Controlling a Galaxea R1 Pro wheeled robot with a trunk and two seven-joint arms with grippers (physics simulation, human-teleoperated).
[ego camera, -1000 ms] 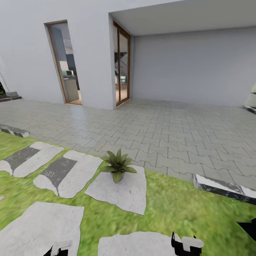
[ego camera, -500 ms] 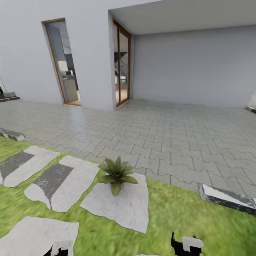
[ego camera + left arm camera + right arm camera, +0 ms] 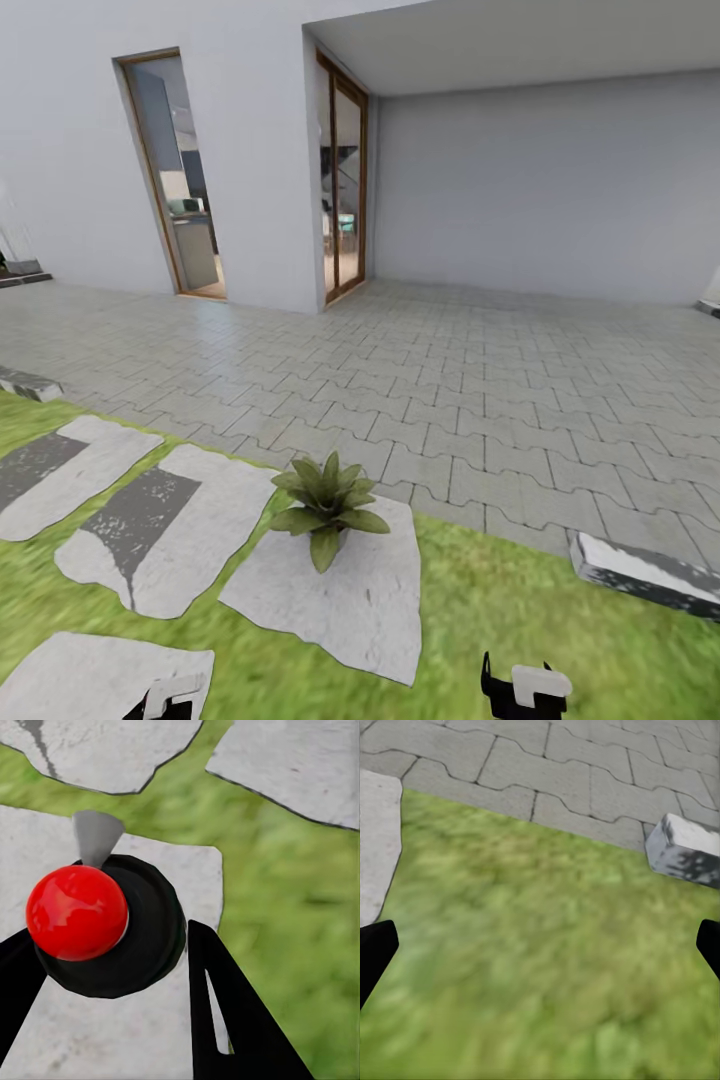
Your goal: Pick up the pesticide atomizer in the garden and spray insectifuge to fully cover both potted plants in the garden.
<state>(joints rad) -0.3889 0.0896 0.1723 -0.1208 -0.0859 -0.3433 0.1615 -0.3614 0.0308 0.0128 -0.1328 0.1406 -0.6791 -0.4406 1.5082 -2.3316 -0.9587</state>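
In the head view, one low rosette of broad pointed green leaves, a potted plant [image 3: 325, 500], is seen standing at the far end of a flat grey stepping stone [image 3: 335, 595] set in the green lawn [image 3: 520, 600], close to the edge of the grey interlocking paving [image 3: 480, 400]. No whitish specks can be made out on its leaves, so it is judged unsprayed. The left gripper [image 3: 165, 695] and the right gripper [image 3: 525, 690] are seen at the lower edge of that view, short of the plant.

In the left wrist view, the left gripper [image 3: 109, 934] is seen clamped on a round dark body topped by a glossy red knob and ending in a pale cone-shaped nozzle; this is taken to be the pesticide atomizer [image 3: 146, 945], held above a stepping stone.

In the right wrist view, the right gripper [image 3: 540, 945] is shown spread wide with nothing between its fingers, over grass beside a pale kerb block [image 3: 686, 847].

The pick-up is judged done; the spraying of both plants is left.
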